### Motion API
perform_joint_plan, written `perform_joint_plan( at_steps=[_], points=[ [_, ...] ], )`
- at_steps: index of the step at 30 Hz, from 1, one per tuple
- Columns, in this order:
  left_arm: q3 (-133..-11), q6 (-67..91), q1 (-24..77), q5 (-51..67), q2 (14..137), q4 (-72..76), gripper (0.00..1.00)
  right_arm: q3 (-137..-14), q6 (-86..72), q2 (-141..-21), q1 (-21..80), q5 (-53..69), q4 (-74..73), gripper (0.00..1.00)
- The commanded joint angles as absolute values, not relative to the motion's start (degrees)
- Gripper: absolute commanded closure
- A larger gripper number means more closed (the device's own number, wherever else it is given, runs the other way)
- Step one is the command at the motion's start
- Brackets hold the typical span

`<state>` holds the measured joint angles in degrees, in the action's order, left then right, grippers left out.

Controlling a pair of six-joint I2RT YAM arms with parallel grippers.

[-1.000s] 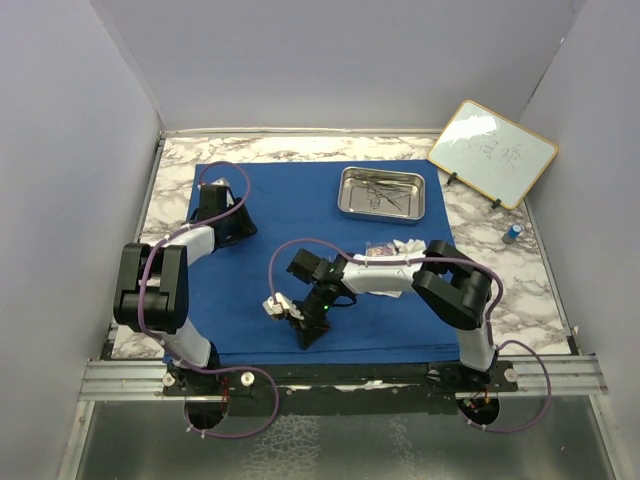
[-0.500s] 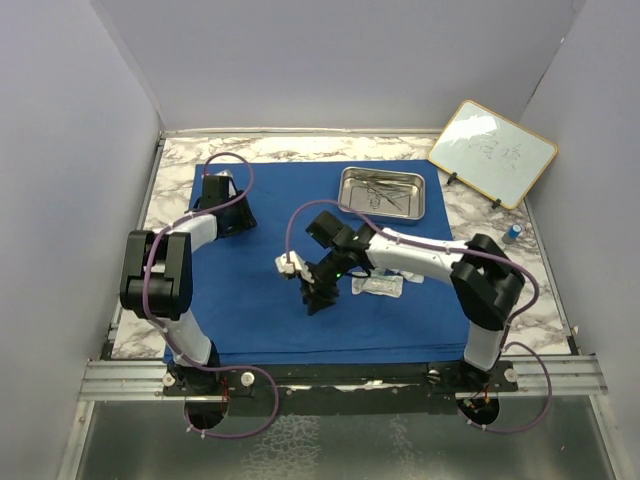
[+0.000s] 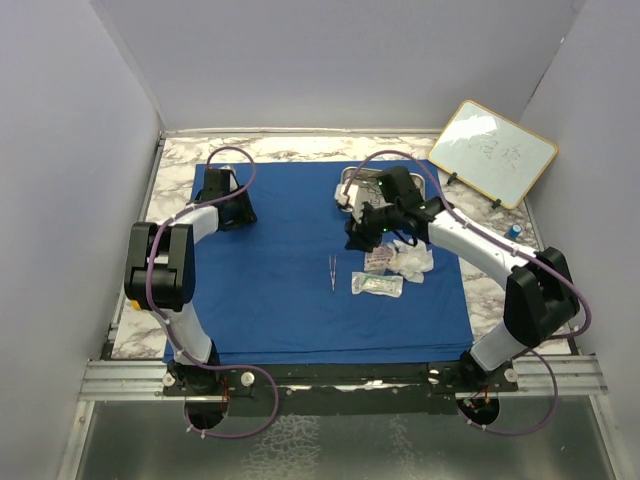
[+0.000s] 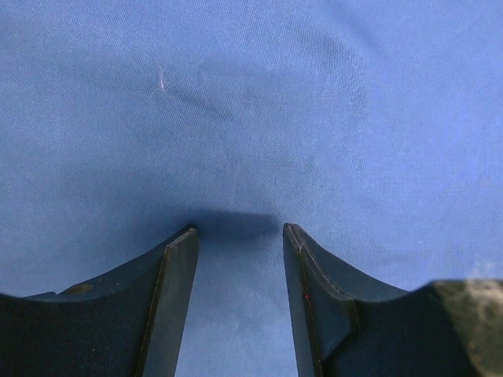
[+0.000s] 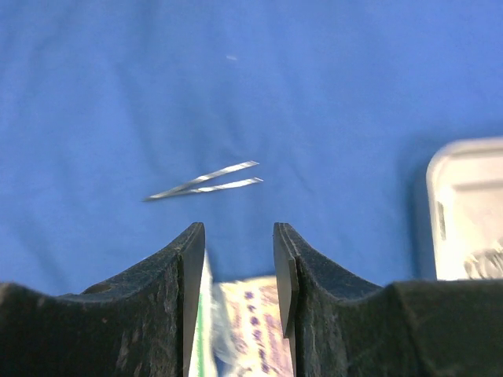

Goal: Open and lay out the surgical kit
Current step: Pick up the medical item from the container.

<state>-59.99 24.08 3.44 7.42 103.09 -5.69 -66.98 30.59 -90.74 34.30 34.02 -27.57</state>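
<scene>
The surgical kit's royal-blue cloth point(image 3: 270, 290) lies spread flat on the table. On it, steel tweezers point(image 3: 332, 272) point(image 5: 206, 182) lie loose near the middle. To their right are a clear packet point(image 3: 378, 285), a purple-printed packet point(image 3: 378, 262) point(image 5: 255, 322) and white gauze point(image 3: 412, 258). The steel tray point(image 3: 410, 195) point(image 5: 468, 212) stands at the far right of the cloth, partly covered by my right arm. My right gripper point(image 3: 354, 238) point(image 5: 239, 232) hangs open and empty between the tray and the tweezers, above the packets. My left gripper point(image 3: 232, 210) point(image 4: 240, 232) stands open over bare cloth point(image 4: 251, 118) at the far left.
A wood-framed whiteboard point(image 3: 492, 152) leans at the back right corner. A small blue-capped item point(image 3: 512, 233) stands on the marble table point(image 3: 505, 280) right of the cloth. Grey walls close in the left, back and right sides.
My right gripper has opened and swung from the near middle of the cloth to beside the tray, and the tweezers now lie loose on the cloth. The left gripper has crept slightly farther back.
</scene>
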Motion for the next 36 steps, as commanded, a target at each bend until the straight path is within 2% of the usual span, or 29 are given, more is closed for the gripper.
perform_joint_plan(
  at_steps=[1, 9, 18, 29, 36],
  points=[
    [-60.34, 22.80, 3.16, 9.08, 105.73, -7.76, 0.50, -67.55, 23.49, -89.55, 29.84, 24.35, -20.79, 0.58],
    [-62.91, 21.84, 3.16, 10.51, 108.16, -9.15, 0.50, -70.85, 20.17, -92.98, 26.76, 15.57, -17.34, 0.56],
    [-64.31, 19.91, 3.22, 12.64, 103.43, -9.54, 0.49, -77.07, 18.81, -99.42, 22.92, 9.18, -15.83, 0.50],
    [-69.02, 15.80, 3.17, 20.03, 94.28, -11.70, 0.47, -90.76, 20.47, -113.33, 16.59, 11.38, -23.57, 0.54],
    [-69.13, 14.39, 3.19, 25.65, 90.65, -11.00, 0.47, -93.59, 22.69, -117.85, 14.49, 13.79, -27.06, 0.56]
  ],
)
